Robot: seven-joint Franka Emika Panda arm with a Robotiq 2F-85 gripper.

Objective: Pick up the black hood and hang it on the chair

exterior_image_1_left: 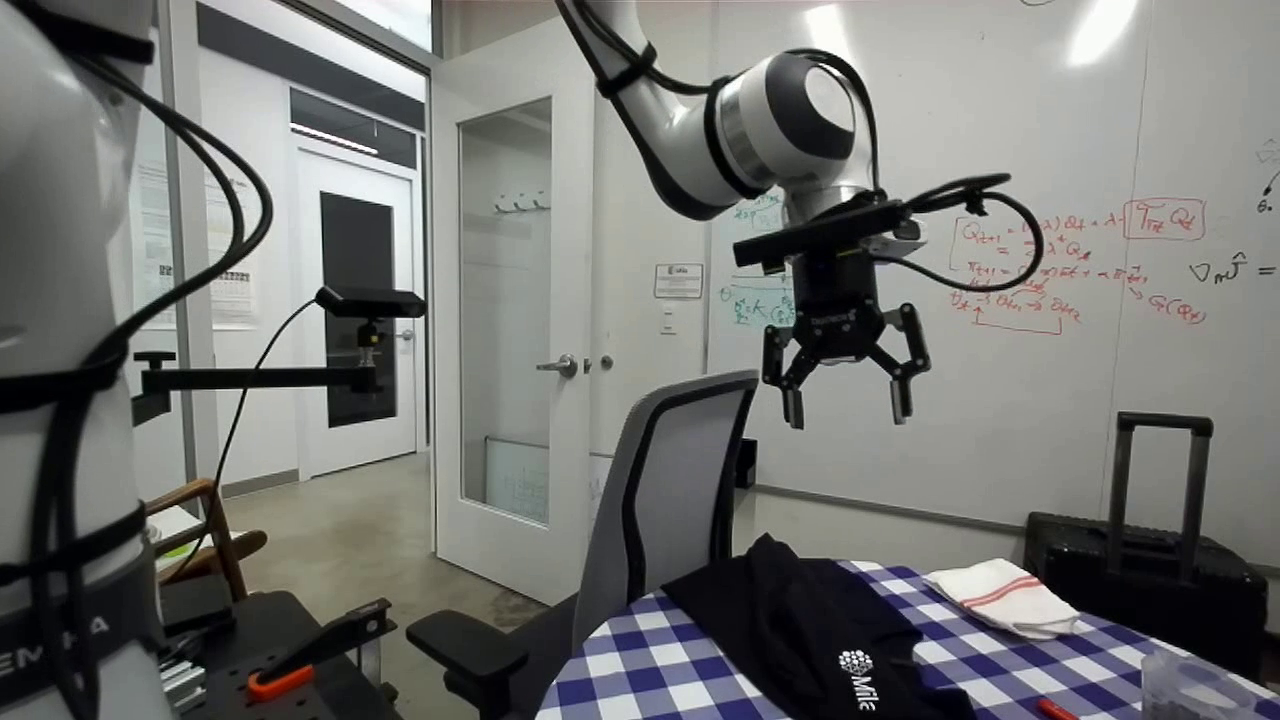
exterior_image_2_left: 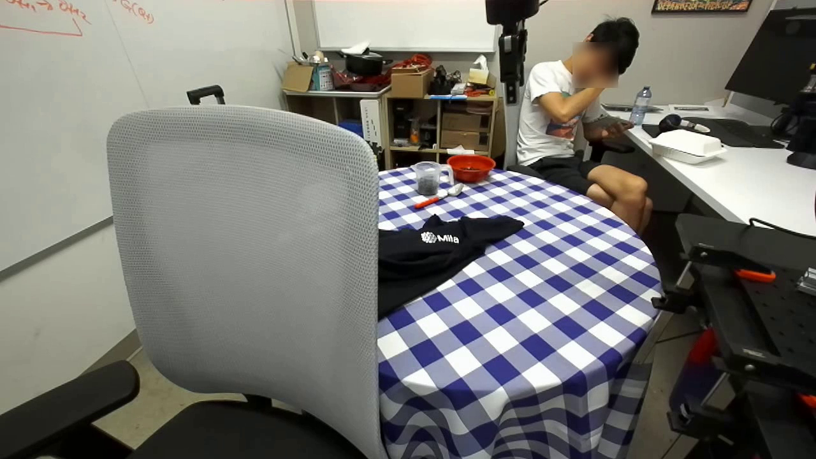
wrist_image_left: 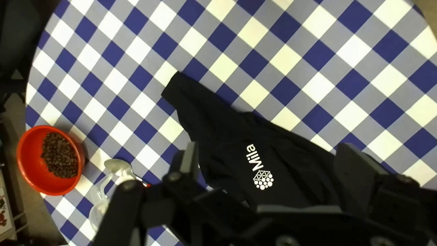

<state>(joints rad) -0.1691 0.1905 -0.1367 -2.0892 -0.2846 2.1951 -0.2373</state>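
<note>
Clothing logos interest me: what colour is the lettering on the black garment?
White lettering on the black garment, clearest in the wrist view.

Bright indoor light, twin glare streaks on whiteboard (exterior_image_1_left: 1060, 400), blurred face (exterior_image_2_left: 596, 65)

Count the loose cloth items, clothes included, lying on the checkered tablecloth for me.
2: the black hood, by the chair, and the white towel, toward the suitcase. Any under the hood would be hidden.

black hood (wrist_image_left: 239, 136): "Mila" is showing in white | whiteboard (exterior_image_1_left: 1000, 420): "Qt+1" is standing in red, handwritten | robot column (exterior_image_1_left: 60, 270): "EM" is showing
</note>
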